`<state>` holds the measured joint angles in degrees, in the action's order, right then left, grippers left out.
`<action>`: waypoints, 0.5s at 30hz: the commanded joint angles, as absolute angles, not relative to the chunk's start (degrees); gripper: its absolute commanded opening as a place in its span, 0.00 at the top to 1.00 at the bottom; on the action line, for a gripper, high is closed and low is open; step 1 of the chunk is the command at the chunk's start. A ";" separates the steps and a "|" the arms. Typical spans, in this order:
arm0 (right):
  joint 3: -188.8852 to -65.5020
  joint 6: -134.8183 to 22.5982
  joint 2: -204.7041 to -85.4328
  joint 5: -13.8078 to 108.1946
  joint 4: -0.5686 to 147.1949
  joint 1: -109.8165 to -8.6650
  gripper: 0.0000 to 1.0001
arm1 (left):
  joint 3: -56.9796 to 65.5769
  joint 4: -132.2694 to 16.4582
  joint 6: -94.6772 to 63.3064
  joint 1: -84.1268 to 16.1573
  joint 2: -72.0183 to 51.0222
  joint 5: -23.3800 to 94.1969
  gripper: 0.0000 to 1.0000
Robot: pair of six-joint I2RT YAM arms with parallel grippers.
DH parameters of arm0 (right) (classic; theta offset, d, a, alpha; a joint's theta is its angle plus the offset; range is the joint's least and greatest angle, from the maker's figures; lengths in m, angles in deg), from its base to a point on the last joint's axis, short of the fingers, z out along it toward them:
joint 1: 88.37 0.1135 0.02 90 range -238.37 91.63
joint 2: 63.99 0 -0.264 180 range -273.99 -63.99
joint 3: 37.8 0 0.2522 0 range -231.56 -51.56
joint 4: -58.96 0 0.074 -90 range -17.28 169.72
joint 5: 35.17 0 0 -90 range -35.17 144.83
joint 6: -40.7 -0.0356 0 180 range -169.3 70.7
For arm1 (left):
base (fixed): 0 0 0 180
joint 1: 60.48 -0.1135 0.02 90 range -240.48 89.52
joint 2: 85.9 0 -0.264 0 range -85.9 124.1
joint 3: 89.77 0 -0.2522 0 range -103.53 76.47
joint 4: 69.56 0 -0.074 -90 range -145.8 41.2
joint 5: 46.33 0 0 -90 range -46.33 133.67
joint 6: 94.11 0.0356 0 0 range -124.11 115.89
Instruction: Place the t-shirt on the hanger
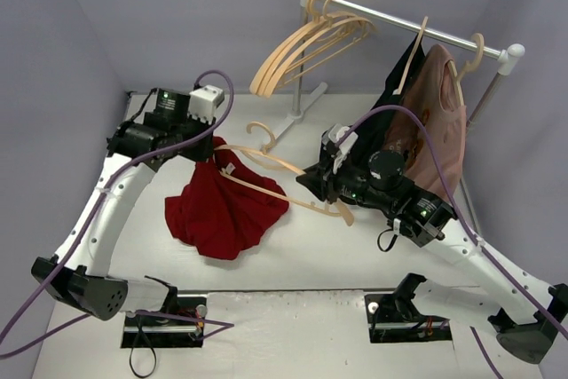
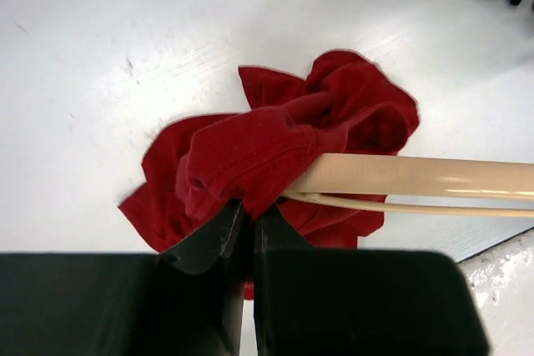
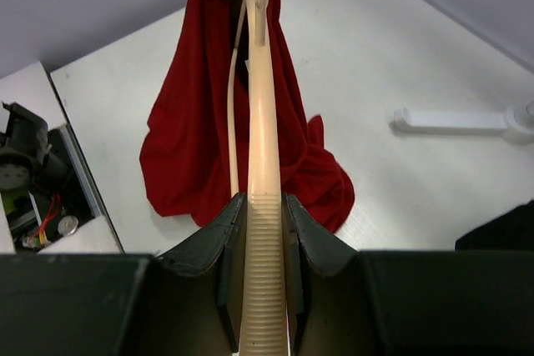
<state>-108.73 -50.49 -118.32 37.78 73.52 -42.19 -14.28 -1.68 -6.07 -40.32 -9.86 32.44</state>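
The dark red t-shirt (image 1: 222, 206) hangs bunched from my left gripper (image 1: 211, 150), its lower part resting on the table. In the left wrist view my left gripper (image 2: 249, 214) is shut on a fold of the t-shirt (image 2: 267, 152). The pale wooden hanger (image 1: 275, 175) is held level above the table; one arm end goes into the shirt by the left gripper. My right gripper (image 1: 321, 182) is shut on the other, ribbed arm end. In the right wrist view the hanger (image 3: 264, 189) runs from my right gripper (image 3: 265, 214) into the t-shirt (image 3: 200, 131).
A white rack (image 1: 417, 31) at the back holds several spare wooden hangers (image 1: 302, 46), a black garment (image 1: 401, 86) and a dusty pink printed shirt (image 1: 439, 122). Its base (image 1: 288, 122) stands behind the held hanger. Purple cables loop over both arms.
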 commanded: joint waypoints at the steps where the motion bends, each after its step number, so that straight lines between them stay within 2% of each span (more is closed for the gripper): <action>1: -112.03 -51.04 -119.70 35.05 57.94 -42.14 1.00 | -27.57 -1.77 -4.28 -40.54 -9.30 27.87 1.00; 9: -114.21 -52.71 -121.81 34.64 43.51 -42.04 1.00 | -46.99 3.19 -3.49 -39.24 -5.78 22.70 1.00; 15: -112.93 -47.19 -122.41 33.65 39.58 -41.96 1.00 | -41.16 3.44 -2.46 -37.19 -7.65 24.50 1.00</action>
